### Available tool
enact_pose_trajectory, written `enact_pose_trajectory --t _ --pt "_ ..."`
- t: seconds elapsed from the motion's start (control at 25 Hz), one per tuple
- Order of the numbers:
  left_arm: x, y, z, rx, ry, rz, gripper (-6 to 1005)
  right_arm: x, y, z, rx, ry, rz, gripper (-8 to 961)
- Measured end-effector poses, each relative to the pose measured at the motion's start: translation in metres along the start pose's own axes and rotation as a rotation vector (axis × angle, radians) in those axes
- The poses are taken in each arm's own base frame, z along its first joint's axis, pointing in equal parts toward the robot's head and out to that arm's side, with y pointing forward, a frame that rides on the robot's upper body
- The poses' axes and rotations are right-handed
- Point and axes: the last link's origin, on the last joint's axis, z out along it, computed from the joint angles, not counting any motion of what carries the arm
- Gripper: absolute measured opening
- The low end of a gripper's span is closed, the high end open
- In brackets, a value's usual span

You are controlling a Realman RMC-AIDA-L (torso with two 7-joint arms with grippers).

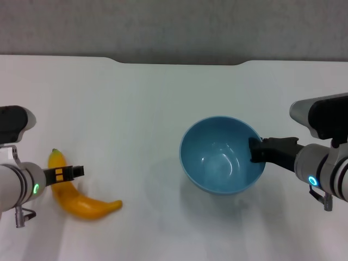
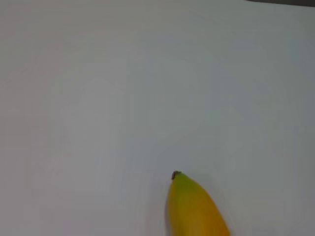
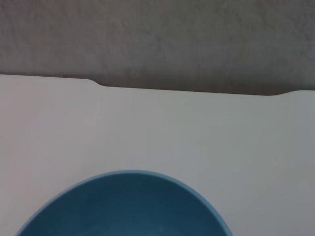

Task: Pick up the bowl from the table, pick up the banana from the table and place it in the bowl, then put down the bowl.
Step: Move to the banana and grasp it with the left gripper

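The light-blue bowl (image 1: 220,155) is right of the table's middle, and its shadow falls offset to the left on the white table (image 1: 147,109). My right gripper (image 1: 256,150) is shut on the bowl's right rim, one finger inside the rim. The right wrist view shows the bowl's rim (image 3: 123,201) with the table's notched far edge beyond it. The yellow-orange banana (image 1: 81,204) lies on the table at the front left. My left gripper (image 1: 68,173) is over the banana's upper part. The left wrist view shows the banana's green-tipped end (image 2: 192,206) on the table.
The table's notched far edge (image 1: 179,61) meets a grey wall (image 1: 174,27). White tabletop lies between the banana and the bowl.
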Motion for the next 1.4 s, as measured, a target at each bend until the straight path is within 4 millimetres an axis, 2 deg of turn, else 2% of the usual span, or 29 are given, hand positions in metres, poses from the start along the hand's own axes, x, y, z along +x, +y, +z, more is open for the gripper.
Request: enact_pose_trajectory --t 0.56,1.2,1.4 --pt "-0.010 -0.006 0.012 0.033 -0.037 0.005 894 -0.001 0.001 -0.001 -0.003 -0.004 0.001 34" --pt "-0.010 -0.006 0.012 0.032 -0.041 0.000 891 0.000 0.002 -0.001 -0.005 -0.003 -0.001 35" --pt "-0.010 -0.005 0.012 0.030 -0.040 -0.001 793 0.000 0.002 -0.001 -0.005 -0.004 -0.001 35"
